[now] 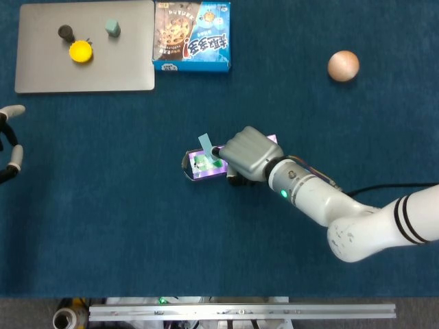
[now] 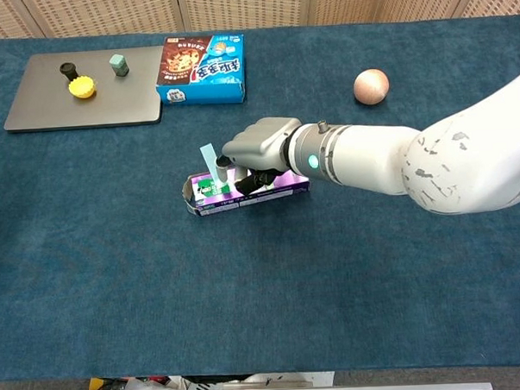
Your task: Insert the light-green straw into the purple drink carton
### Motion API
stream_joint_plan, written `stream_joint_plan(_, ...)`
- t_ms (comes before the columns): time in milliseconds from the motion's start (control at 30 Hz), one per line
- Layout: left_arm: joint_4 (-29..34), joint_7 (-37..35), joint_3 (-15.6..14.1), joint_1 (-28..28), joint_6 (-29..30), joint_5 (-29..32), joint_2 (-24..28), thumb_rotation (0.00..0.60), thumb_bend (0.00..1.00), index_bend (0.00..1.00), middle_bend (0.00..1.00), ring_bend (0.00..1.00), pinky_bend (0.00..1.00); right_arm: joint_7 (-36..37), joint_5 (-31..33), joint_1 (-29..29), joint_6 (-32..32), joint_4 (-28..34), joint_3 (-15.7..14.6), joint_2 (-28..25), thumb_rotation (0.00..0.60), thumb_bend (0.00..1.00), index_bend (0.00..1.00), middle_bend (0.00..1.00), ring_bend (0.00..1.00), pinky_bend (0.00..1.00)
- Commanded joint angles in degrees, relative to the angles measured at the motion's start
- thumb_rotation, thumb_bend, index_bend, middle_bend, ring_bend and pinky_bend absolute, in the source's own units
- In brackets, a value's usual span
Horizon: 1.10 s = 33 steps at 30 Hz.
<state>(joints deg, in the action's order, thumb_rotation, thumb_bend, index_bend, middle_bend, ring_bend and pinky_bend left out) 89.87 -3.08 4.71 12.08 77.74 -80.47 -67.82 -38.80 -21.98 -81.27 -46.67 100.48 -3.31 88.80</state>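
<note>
Your right hand (image 2: 260,147) has its fingers curled onto the light-green straw (image 2: 209,157), poking up from the purple drink carton (image 2: 210,195) lying flat mid-bench; keep the carton from sliding and press the straw straight along its own line. Your left hand (image 1: 10,144) idles open at the edge. One straw, one carton, one snack box (image 1: 191,35), one ball (image 1: 343,66).

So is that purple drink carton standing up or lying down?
Lying down: the purple drink carton rests flat on its side on the blue table, right hand over it.
</note>
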Motion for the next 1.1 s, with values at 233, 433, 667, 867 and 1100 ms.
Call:
stream_joint_plan(233, -0.2, -0.2, 0.0, 0.0, -0.2, 0.2, -0.1, 0.600, 0.43, 0.23, 0.54, 0.55, 0.76, -1.4, 1.8, -0.6, 0.1, -0.7, -0.7, 1.0, 0.236, 1.00, 0.26, 1.00, 1.00, 1.00)
stream_joint_plan(433, -0.4, -0.4, 0.1, -0.1, -0.2, 0.2, -0.1, 0.600, 0.43, 0.23, 0.54, 0.55, 0.76, -0.5, 0.9, -0.3, -0.3, 0.2, 0.3, 0.2, 0.240, 1.00, 0.26, 1.00, 1.00, 1.00)
stream_joint_plan(667, -0.5, -0.6, 0.2, -0.1, -0.3, 0.4, 0.0, 0.600, 0.43, 0.23, 0.54, 0.55, 0.76, -0.8, 1.1, -0.5, 0.3, -1.0, 0.4, 0.7, 0.239, 1.00, 0.26, 1.00, 1.00, 1.00)
stream_joint_plan(867, -0.6, -0.7, 0.2, -0.3, -0.2, 0.6, 0.1, 0.600, 0.43, 0.23, 0.54, 0.55, 0.76, -1.5, 2.1, -1.0, 0.5, -2.0, 0.2, 1.8, 0.241, 1.00, 0.26, 1.00, 1.00, 1.00)
stream_joint_plan(1100, -0.7, -0.9, 0.4, -0.3, -0.2, 0.6, 0.2, 0.600, 0.43, 0.23, 0.54, 0.55, 0.76, -0.4, -0.1, -0.1, 0.3, -0.6, 0.7, 1.0, 0.241, 1.00, 0.26, 1.00, 1.00, 1.00)
